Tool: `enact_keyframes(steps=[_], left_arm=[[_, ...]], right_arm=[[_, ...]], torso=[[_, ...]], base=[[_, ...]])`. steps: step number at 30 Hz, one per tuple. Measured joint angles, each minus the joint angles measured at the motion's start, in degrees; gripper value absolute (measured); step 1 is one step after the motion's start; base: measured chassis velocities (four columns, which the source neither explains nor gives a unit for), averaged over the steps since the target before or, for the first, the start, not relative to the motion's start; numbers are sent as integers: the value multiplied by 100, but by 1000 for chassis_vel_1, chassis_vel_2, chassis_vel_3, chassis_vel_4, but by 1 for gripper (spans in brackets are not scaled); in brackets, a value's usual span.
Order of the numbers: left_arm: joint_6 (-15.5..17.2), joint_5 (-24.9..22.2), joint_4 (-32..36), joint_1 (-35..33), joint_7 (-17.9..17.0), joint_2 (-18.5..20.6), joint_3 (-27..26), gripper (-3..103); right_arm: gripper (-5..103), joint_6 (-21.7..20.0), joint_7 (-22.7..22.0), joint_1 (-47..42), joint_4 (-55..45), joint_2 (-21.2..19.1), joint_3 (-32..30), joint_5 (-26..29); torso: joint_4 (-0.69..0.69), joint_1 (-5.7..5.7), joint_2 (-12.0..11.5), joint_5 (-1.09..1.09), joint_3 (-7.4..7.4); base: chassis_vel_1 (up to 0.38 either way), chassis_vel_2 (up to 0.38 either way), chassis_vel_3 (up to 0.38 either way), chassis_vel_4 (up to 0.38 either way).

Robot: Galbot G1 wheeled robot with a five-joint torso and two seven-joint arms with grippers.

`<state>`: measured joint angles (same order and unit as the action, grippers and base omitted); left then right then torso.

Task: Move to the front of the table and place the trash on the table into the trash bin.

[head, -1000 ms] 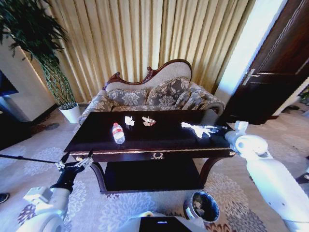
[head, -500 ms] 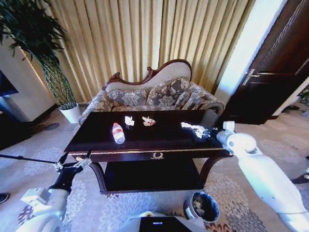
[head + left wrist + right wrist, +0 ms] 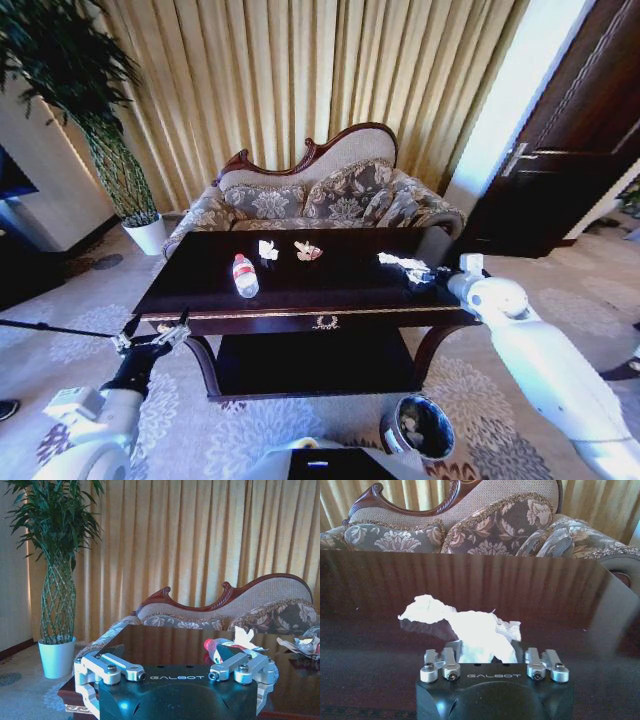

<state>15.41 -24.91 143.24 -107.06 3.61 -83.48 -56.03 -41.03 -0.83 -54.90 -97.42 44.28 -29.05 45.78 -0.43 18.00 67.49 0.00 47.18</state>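
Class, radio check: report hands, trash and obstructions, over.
Right hand at the white paper scrap on the table. Left hand open, off table's left corner. Bottle untouched. Nothing in the way.

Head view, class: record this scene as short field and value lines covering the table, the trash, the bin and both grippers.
table: dark, glossy, before a sofa
trash on table: bottle, paper scraps, crumpled paper
trash bin: on the carpet, in front of the table
right gripper: at the crumpled paper, closing
left gripper: raised, off the table's left corner, open
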Motion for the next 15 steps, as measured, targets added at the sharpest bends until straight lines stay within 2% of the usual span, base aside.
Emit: enact_keyframes(steps=[2,5,7,12,15], left_arm=[[0,0,0,2,2,0,1,100],[-1,0,0,5,6,0,4,100],[-1,0,0,5,8,-1,4,100],[-18,0,0,0,16,-6,-5,100],[-34,-2,0,-3,18,-6,-12,100]], right_arm=[[55,2,-2,-12,0,8,-20,-3],[38,10,-4,-57,-14,21,-59,-8],[38,16,-5,-74,-28,21,-68,-11],[12,76,-12,-130,-120,23,-143,1],[6,236,-15,-204,-204,23,-219,67]], torso=[[0,0,0,0,0],[0,0,0,0,0],[0,0,0,0,0],[0,0,0,0,0],[0,0,0,0,0]], base=[[0,0,0,0],[0,0,0,0],[0,0,0,0],[0,0,0,0],[0,0,0,0]])
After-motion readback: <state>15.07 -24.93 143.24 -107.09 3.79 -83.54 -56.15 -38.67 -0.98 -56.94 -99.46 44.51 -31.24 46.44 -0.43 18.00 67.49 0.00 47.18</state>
